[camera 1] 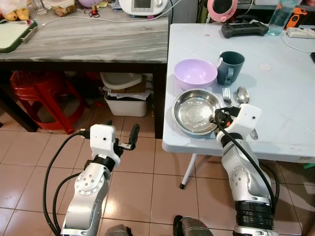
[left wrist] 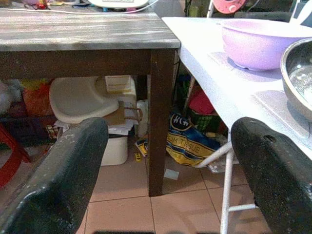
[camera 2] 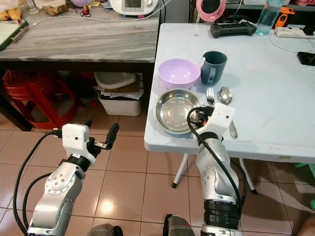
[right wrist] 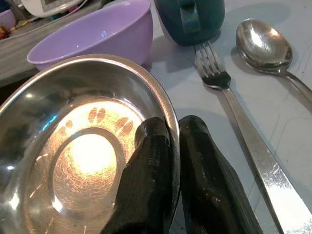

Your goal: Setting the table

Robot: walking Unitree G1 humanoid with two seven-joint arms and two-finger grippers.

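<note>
A steel plate (camera 1: 197, 112) lies at the near left corner of the white table (camera 1: 280, 113). My right gripper (camera 1: 219, 117) is shut on its right rim; in the right wrist view one finger (right wrist: 151, 165) lies inside the plate (right wrist: 83, 146) and the other outside. Behind the plate stand a purple bowl (camera 1: 195, 73) and a dark teal mug (camera 1: 230, 67). A fork (camera 1: 227, 96) and a spoon (camera 1: 242, 94) lie to the plate's right. My left gripper (camera 1: 122, 130) hangs open over the tiled floor, left of the table and a little higher than its top, with nothing held.
A grey wooden table (camera 1: 88, 42) stands to the left, its dark leg (left wrist: 161, 112) beside the white table's edge. Under it are a red stool (camera 1: 42, 93) and a white bin (camera 1: 125, 101). A black controller (camera 1: 244, 29) and a bottle (camera 1: 281, 17) sit at the back.
</note>
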